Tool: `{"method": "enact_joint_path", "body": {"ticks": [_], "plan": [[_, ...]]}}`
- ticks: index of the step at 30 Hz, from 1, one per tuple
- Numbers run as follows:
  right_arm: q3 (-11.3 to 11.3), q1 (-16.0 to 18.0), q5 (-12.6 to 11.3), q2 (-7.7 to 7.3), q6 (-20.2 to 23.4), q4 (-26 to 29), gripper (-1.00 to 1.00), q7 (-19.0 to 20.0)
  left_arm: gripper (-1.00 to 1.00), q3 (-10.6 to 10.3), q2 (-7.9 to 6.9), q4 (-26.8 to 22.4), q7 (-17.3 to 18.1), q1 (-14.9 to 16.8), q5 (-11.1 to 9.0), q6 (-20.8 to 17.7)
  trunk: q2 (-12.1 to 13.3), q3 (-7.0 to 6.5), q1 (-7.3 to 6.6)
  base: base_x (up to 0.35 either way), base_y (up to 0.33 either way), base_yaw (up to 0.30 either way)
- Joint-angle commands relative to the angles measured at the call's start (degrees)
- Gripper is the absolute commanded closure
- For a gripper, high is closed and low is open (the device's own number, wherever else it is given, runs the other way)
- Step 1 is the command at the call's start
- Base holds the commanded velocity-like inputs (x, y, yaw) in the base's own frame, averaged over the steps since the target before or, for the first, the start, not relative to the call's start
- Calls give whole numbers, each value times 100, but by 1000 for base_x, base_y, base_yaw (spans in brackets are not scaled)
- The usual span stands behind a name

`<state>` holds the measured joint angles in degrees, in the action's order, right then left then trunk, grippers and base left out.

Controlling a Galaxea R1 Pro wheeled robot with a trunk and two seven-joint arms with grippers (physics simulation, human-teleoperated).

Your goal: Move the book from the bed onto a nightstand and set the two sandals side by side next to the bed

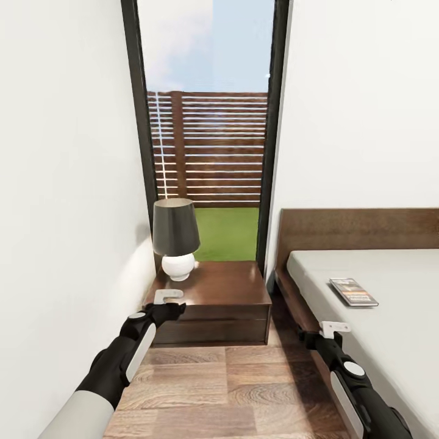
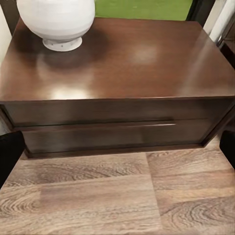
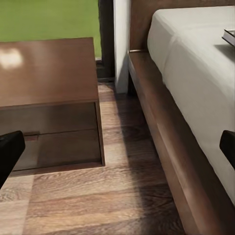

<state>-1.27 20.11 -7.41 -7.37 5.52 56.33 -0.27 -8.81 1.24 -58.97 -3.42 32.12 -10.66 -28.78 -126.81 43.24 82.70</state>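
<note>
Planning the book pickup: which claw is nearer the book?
The right claw, at the bed edge near the book; the left claw fronts the nightstand.

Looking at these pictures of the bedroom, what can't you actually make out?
- The book's cover lettering: too small in the head view; the right wrist view's edge cuts it off.
- The lamp's shade: cut off in the left wrist view.
- The bed's far side: past the head view's edge.
- The nightstand's back: turned away in every view.

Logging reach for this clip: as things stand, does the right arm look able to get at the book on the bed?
Probably yes. The book lies bare on the bed near its edge, just ahead of the open right gripper, with nothing between them.
</note>
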Motion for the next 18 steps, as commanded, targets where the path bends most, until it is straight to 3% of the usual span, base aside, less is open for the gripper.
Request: {"method": "enact_joint_path", "body": {"ticks": [1,5,13,18], "plan": [[3,2,-59,-2,28,10,-100,-5,-100,-7,-4,-8,-36,2,-59,-25,-3,6,-1,0,0,-1],[4,2,-59,-2,28,10,-100,-8,-100,-7,-14,-9,-40,0,-59,-23,-3,6,-1,171,0,0],[1,2,-59,-2,-17,10,-100,10,-100,-7,-18,-9,-45,-3,-59,-23,-3,6,-1,312,-61,-2],[-4,2,-59,-3,-55,10,-100,18,-100,-7,-19,-9,-40,-3,-52,-23,-3,6,-1,262,-21,-167]]}}
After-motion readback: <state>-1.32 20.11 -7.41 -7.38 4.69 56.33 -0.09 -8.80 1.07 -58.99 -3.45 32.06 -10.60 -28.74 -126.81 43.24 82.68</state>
